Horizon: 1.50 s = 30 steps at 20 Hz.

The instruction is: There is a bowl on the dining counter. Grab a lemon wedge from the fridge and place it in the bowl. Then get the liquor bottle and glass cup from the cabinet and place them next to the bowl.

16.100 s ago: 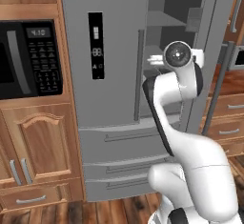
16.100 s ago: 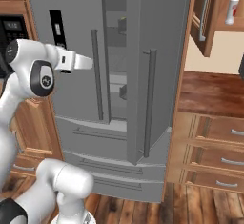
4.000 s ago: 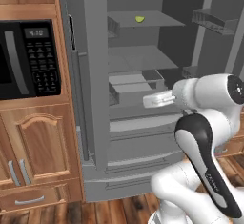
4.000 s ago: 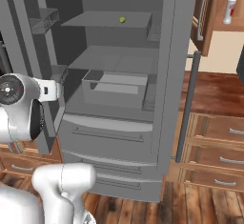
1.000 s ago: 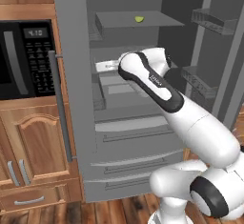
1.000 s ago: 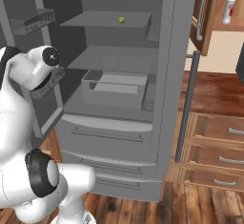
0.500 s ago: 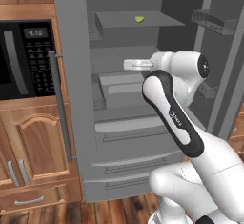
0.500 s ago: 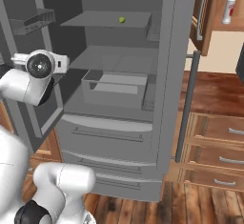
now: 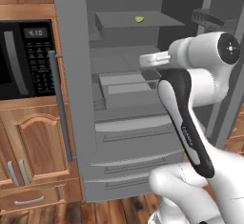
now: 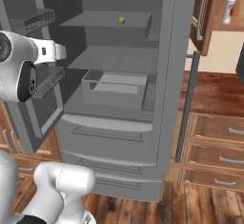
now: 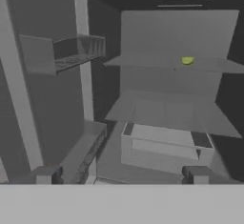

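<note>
White arm's two-finger gripper (image 11: 120,174) hangs before the tall grey steel fridge (image 9: 124,137), both doors swung wide, jaws spread fully, holding and touching nothing. Open space lies ahead over the clear bin (image 11: 164,147). Beyond, the tiny yellow-green lemon wedge (image 9: 139,19) sits on the upper shelf (image 10: 107,20), near its middle.

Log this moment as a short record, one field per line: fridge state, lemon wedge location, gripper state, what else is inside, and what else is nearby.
fridge: both doors open, lower drawers shut
lemon wedge: on the upper shelf, untouched
gripper: open, empty, pointed into the fridge below the wedge's shelf
inside: clear bin on the lower shelf, door racks
liquor bottle: upright in the cabinet right of the fridge
microwave: left of the fridge
</note>
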Tool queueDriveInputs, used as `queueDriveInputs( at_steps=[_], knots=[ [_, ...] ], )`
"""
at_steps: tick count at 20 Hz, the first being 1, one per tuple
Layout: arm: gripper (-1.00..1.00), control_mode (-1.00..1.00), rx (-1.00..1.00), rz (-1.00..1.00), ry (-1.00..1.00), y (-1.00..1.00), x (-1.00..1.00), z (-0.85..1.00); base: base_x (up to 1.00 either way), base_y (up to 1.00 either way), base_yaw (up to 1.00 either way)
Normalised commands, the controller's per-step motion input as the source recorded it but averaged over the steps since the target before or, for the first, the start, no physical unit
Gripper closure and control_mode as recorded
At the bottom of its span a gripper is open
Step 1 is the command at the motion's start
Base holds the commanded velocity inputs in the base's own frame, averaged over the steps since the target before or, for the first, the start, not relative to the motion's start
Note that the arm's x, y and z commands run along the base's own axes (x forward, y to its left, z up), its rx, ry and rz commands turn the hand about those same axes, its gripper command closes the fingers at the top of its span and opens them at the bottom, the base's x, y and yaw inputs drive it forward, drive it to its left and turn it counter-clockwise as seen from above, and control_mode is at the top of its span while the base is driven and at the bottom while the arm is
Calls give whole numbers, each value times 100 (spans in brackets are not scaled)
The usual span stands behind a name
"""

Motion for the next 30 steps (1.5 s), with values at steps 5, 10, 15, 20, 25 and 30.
queueDriveInputs(
  at_steps=[5,10,15,20,25,30],
  knots=[
    [-100,-100,-24,-9,18,-15,-98,0,0,0,0],
    [-100,-100,-10,-9,27,-21,-76,-13,0,0,0],
    [-100,-100,0,-6,16,-24,-62,-1,0,0,0],
    [-100,-100,2,0,-3,-2,-40,0,0,0,0],
    [-100,-100,0,0,-19,0,-4,-1,0,0,0],
    [-100,-100,0,0,-27,0,16,-13,0,0,0]
  ],
)
